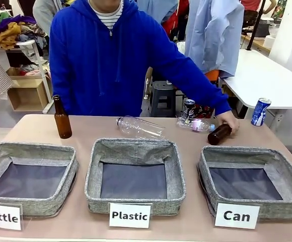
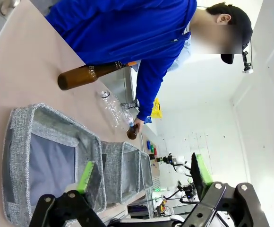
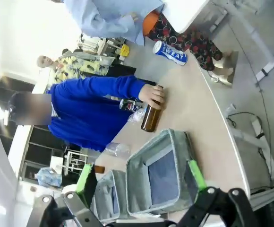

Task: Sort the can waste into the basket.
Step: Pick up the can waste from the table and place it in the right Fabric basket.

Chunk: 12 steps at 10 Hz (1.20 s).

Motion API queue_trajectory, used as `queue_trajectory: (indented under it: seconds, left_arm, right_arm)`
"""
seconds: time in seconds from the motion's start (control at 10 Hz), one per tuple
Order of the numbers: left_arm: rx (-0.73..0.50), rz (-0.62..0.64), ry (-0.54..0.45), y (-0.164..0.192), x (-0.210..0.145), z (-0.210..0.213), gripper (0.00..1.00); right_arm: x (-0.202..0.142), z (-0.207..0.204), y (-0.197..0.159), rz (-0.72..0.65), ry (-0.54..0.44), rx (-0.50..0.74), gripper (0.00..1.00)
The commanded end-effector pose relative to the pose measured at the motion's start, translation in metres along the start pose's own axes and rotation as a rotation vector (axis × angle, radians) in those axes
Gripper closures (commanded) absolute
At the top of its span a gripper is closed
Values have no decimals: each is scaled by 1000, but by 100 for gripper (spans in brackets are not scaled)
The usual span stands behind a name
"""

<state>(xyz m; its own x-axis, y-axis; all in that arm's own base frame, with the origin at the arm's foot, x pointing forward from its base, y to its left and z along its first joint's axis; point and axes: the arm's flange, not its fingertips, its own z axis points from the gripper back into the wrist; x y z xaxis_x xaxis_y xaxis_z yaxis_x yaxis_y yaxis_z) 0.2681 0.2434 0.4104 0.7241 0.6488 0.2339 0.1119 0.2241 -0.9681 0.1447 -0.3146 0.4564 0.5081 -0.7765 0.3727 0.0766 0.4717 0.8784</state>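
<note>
Two cans stand beyond the basket [image 1: 251, 155]: blue can [image 1: 260, 111] at the table's [image 1: 35, 132] far right, dark can [image 1: 188, 108] near the person's hand [image 1: 230, 121]. Left gripper [image 2: 144, 172] and right gripper [image 3: 140, 176] gape empty; take the blue can first, clear of that hand.

The left claw [image 2: 143, 173] and right claw [image 3: 140, 176] are black, green-padded; the person [image 1: 105, 60] wears a blue hoodie [image 1: 85, 75].

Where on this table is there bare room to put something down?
Bare tabletop lies between the upright brown glass bottle and the lying clear plastic bottle, and between the person's hand and the blue metal can. It is crowded by that hand: a lying brown bottle, a small clear bottle and a dark metal can.
</note>
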Motion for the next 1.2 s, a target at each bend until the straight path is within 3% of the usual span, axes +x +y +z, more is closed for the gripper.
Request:
queue_trajectory:
  seconds: [0.0,0.2,0.3,0.5,0.7,0.8,1.1]
  left_arm:
    - [-25,-21,-10,1,-1,-2,0]
    - [-25,-21,-10,1,-1,-2,0]
    - [-25,-21,-10,1,-1,-2,0]
    - [-25,-21,-10,1,-1,-2,0]
    - [-25,-21,-10,1,-1,-2,0]
    - [-25,-21,-10,1,-1,-2,0]
    - [-25,-21,-10,1,-1,-2,0]
  right_arm:
    - [-6,-43,-4,-12,20,28,0]
    - [-4,-56,2,10,9,17,0]
    - [0,-70,22,88,16,-30,0]
    - [5,-139,80,290,166,-47,0]
    - [3,-200,110,370,328,-48,0]
    - [0,-210,114,381,368,-39,0]
    - [0,-164,95,350,276,-22,0]
